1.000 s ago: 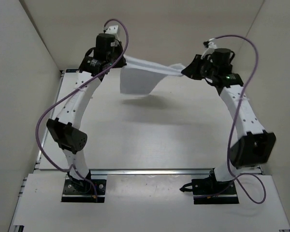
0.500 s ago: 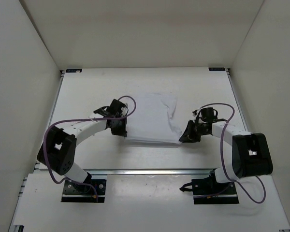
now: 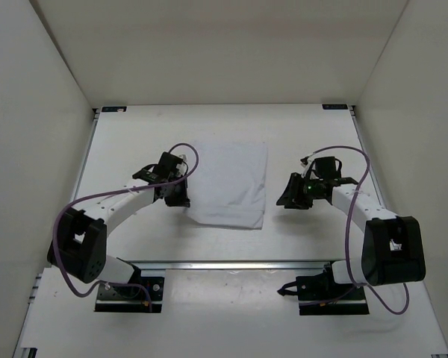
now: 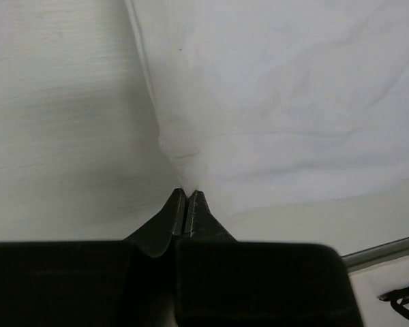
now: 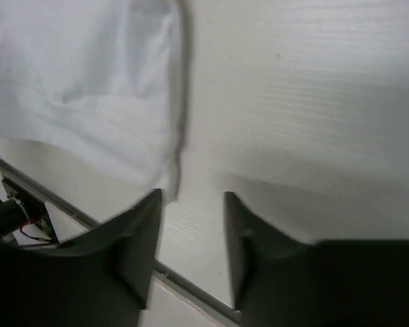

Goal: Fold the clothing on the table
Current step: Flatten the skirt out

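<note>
The clothing [image 3: 228,183] lies flat in the middle of the tabletop [image 3: 313,134]. It is white and looks like a box shape with four sides. It is a bit longer from back to front than from side to side. Its long way runs from the far wall toward the arms, and the near end leans a little to the left. The near edge is not quite straight across; its right corner sits closer to the metal rail [image 3: 231,263].

The left pincer [image 3: 181,200] is at the left edge of the clothing, close to the near corner. Its tips are pressed together and pinch the cloth there, which puckers up toward them.

The right pincer [image 3: 286,200] is spread apart. It sits just beside the right edge of the clothing, with bare tabletop between its fingers [image 5: 140,231].
</note>
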Robot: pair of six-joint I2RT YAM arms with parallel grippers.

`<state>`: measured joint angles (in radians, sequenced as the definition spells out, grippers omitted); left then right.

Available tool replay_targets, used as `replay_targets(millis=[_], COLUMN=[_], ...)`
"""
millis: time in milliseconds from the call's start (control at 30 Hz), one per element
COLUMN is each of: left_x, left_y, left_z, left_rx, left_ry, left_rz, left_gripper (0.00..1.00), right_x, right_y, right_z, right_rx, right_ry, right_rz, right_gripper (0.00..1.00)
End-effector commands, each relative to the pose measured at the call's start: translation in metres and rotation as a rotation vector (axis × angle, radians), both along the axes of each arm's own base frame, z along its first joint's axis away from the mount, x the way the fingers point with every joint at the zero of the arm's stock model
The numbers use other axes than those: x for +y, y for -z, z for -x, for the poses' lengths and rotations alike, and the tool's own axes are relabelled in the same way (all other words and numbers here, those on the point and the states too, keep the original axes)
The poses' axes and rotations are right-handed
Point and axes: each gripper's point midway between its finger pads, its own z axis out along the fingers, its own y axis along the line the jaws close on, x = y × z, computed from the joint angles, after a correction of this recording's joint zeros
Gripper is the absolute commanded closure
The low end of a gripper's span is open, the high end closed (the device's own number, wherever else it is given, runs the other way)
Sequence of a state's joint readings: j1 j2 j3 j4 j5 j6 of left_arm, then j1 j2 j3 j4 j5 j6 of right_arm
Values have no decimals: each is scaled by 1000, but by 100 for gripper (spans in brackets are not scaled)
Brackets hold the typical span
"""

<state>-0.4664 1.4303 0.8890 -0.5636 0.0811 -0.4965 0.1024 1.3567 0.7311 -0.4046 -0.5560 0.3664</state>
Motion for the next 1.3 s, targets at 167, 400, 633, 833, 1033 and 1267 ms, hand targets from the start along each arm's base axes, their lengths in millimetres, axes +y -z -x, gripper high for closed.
replay_targets(millis=[167, 400, 633, 833, 1033, 1267], left_x=[9, 12, 5, 4, 4, 9], left_y=[-1, 15, 32, 37, 43, 43], left_z=[6, 20, 35, 40, 40, 37], left_rx=[10, 56, 97, 105, 79, 35], left_ry=[-13, -34, -16, -42, -67, -123], left_rz=[-15, -20, -26, -10, -14, -7], left_gripper=[100, 100, 98, 92, 71, 45], right_x=[5, 27, 46, 30, 35, 51], right_y=[-7, -2, 21, 18, 35, 47], right_z=[-11, -28, -19, -2, 29, 46], right_rx=[-99, -103, 10, 4, 52, 77], right_ry=[-56, -127, -225, -169, -207, -217], right_rz=[20, 35, 101, 105, 151, 154], right_gripper=[38, 34, 37, 41, 43, 50])
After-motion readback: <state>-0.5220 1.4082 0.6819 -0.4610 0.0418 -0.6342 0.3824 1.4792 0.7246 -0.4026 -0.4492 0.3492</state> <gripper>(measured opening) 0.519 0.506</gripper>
